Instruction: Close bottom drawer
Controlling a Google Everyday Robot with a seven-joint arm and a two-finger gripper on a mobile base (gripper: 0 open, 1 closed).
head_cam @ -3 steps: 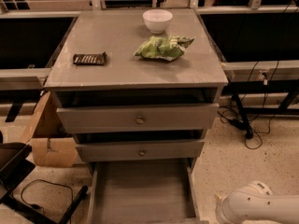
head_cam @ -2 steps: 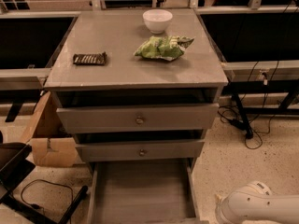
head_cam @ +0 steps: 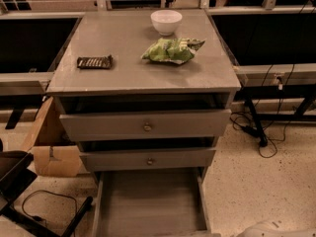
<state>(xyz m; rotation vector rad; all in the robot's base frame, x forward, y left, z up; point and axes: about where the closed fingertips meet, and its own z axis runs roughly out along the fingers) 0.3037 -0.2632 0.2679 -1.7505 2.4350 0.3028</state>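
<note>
The bottom drawer [head_cam: 148, 201] stays pulled out, left of my arm [head_cam: 276, 228], which has dipped lower. My gripper is out of view, so I cannot tell its state. Pushing has not begun.

No lettering is legible on the chip bag [head_cam: 173, 50] or snack bar [head_cam: 95, 62].

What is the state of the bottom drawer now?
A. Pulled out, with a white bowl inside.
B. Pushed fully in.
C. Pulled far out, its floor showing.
C: the bottom drawer sticks out past the middle drawer above it, its grey floor in view; the white bowl stands on the cabinet top. The tool is not in view; only a white robot part shows at lower right.
</note>
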